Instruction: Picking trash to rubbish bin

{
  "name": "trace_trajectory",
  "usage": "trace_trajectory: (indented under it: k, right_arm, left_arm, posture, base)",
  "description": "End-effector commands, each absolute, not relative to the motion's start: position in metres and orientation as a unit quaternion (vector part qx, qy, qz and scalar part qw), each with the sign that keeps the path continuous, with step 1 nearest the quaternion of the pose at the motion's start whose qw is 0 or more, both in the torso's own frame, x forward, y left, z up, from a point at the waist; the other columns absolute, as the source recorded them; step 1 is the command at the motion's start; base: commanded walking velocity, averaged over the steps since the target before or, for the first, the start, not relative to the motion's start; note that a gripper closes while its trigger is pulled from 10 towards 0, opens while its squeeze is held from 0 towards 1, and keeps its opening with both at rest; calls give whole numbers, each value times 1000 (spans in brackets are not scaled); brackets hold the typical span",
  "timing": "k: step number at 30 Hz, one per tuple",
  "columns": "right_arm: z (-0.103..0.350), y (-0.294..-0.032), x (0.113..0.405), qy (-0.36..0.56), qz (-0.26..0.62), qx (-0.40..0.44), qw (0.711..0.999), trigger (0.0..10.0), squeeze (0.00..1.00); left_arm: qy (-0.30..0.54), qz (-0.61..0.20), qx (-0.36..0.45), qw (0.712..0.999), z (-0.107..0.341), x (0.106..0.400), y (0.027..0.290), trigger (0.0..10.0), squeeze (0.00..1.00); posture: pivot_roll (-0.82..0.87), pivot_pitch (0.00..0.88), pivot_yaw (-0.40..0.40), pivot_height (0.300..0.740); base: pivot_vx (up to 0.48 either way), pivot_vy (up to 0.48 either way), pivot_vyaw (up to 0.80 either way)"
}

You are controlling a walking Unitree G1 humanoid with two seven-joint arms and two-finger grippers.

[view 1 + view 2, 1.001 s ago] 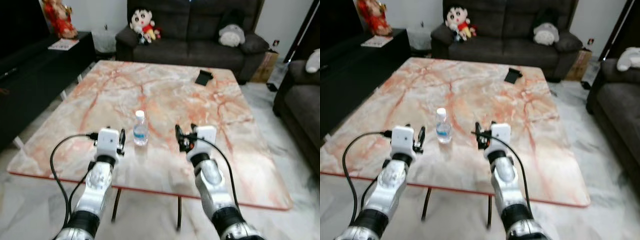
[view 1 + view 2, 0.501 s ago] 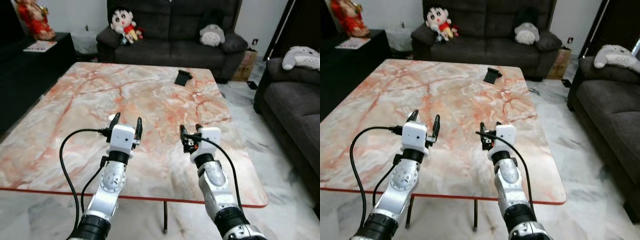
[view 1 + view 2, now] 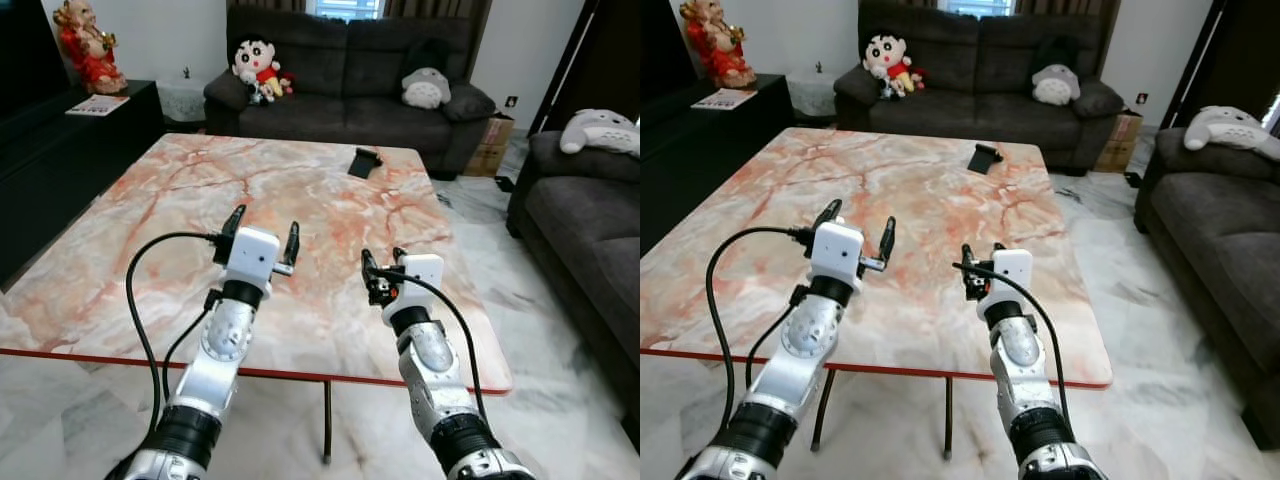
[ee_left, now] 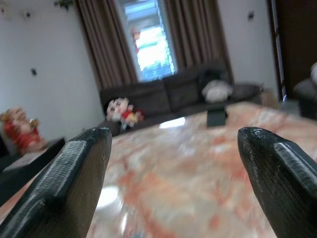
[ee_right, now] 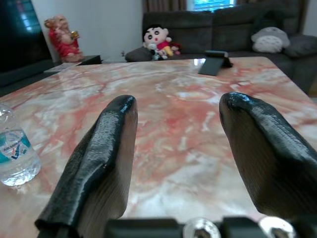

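We hold both arms out over the near edge of the marble bench, because the one piece of trash on it sits close to that edge and has to be lifted before it can go to a rubbish bin. The left tool is raised above the slab a little in from the near edge, its two black fingers spread wide apart with nothing between them; through that gap we look along the bench toward the far edge, where a small dark object lies near the far right corner. We judge the wide spread to be a readying for a round body.

The right tool hangs beside it, nearer the right edge, its fingers likewise parted and empty. Along those fingers we see the water bottle, clear with a blue label, standing upright on the bench off to one side of the tool. From the head the left wrist block covers it, so we place it by the near edge, under or just beyond the left tool, and cannot say whether that tool is already around it or only above it.

Nothing is gripped yet, so we judge the task to be at its approach. Beyond the far edge stands a dark sofa with plush toys.
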State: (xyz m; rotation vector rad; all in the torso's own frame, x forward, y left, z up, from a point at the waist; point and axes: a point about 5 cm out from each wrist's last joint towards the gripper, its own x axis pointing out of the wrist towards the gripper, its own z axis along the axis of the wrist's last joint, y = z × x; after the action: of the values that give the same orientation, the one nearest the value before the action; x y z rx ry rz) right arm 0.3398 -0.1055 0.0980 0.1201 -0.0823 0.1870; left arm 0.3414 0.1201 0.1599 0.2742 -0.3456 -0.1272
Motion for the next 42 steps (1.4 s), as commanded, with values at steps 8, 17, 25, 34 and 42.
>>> trace_trajectory:
  k: [8, 17, 25, 34, 42]
  right_arm:
    - [101, -106, 341, -45, 92, 59, 993, 10000, 0]
    - [101, -106, 341, -46, 94, 58, 993, 10000, 0]
    - [103, -107, 341, -50, 96, 55, 993, 10000, 0]
    - [104, -106, 342, -51, 98, 55, 992, 10000, 0]
    - [103, -104, 341, -52, 101, 55, 992, 10000, 0]
  left_arm:
    - [-125, 3, 143, 982, 156, 356, 158, 10000, 0]
    - [-133, 22, 148, 980, 163, 363, 172, 10000, 0]
    - [-105, 2, 101, 989, 157, 367, 171, 10000, 0]
    - [-105, 4, 103, 989, 156, 368, 168, 10000, 0]
    - [-112, 4, 106, 988, 157, 367, 170, 10000, 0]
  posture:
    - [151, 0, -50, 740]
    - [149, 0, -53, 740]
    - [142, 0, -52, 740]
    - [140, 0, -50, 740]
    - [141, 0, -48, 740]
  base:
    - [0, 0, 0]
    - [0, 0, 0]
    - [0, 0, 0]
    - [54, 0, 0]
    - [263, 0, 0]
